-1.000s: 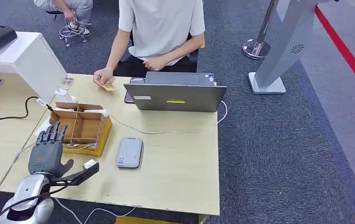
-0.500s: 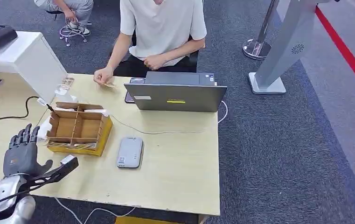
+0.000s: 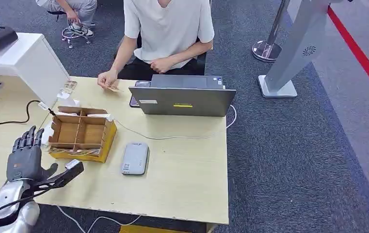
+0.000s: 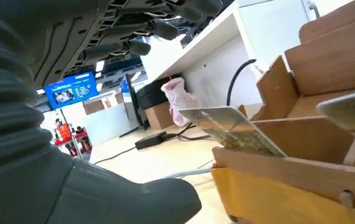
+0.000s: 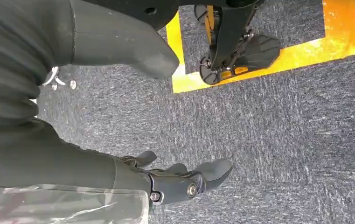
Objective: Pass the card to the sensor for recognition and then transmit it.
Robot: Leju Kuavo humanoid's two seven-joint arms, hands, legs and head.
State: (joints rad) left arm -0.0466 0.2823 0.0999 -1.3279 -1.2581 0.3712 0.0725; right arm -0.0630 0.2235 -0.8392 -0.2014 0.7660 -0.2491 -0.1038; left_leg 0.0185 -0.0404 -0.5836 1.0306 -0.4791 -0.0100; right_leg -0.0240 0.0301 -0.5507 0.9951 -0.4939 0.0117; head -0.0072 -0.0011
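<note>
L hand [image 3: 24, 158] is seen over the table [image 3: 182, 179] edge, just beside the cardboard box [image 3: 81, 133], fingers spread wide, nothing held. A card [image 4: 229, 126] is propped in the box's front slot, apart from the hand. The grey sensor [image 3: 135, 158] lies flat near the box, w/ a laptop [image 3: 182, 99] behind it. R hand [image 5: 119, 51] hangs above the carpet, fingers apart, nothing held.
</note>
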